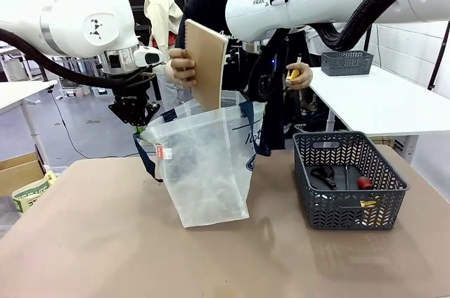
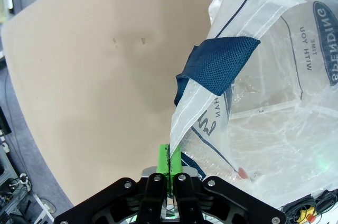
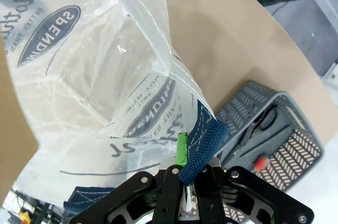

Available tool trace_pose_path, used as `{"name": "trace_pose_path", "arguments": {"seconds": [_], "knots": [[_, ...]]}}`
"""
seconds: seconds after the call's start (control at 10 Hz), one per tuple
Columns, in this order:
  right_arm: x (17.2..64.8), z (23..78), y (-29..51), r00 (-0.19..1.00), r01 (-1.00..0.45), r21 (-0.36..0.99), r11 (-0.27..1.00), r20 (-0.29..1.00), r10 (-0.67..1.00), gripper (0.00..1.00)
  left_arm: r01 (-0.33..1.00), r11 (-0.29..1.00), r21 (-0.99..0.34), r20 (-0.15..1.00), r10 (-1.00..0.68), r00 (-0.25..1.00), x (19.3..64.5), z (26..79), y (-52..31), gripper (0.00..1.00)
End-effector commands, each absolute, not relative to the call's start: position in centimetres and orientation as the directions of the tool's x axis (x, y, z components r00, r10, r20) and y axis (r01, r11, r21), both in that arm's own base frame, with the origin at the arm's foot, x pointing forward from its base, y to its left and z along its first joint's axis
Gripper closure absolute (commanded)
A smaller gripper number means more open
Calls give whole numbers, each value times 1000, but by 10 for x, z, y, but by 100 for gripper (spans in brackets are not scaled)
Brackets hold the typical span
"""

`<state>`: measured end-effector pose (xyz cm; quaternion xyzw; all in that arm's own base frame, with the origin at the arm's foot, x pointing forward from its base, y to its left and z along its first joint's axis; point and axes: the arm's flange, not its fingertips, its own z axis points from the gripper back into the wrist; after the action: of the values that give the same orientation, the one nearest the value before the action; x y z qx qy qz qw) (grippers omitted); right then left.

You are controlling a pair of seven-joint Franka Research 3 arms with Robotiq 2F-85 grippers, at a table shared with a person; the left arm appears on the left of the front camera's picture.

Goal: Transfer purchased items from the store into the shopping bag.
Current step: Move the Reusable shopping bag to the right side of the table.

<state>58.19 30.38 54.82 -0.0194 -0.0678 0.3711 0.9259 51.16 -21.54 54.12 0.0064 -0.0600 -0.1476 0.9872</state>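
L gripper (image 2: 169,156), R gripper (image 3: 185,155) both clamped on shopping bag (image 1: 207,164) rim — logo (image 2: 323,44) reads "SPENDING".

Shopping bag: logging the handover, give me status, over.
Left gripper shut on shopping bag rim; right gripper shut on rim by the blue strap. Bag upright, mouth held open. Person's hand holds tan notebook at the mouth; nothing in the way.

I see a tan table (image 1: 91,242) with a plain top and rounded corners; the bag (image 1: 211,185) stands near its middle, base resting on the top; the grey basket (image 1: 344,210) sits flat on the top to the bag's right, near it but apart; through the left wrist camera I make out two small dark marks (image 2: 115,42) on the bare surface beside the bag.
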Motion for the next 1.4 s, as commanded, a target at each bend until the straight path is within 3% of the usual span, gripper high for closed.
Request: {"name": "trace_pose_path", "arguments": {"seconds": [0.0,1.3], "knots": [[582,549,301,728,-673,-85,735,101,678,100,294,955,37,111,-296,949,510,545,-210,100],[582,549,301,728,-673,-85,735,101,678,100,294,955,37,111,-296,949,510,545,-210,100]]}}
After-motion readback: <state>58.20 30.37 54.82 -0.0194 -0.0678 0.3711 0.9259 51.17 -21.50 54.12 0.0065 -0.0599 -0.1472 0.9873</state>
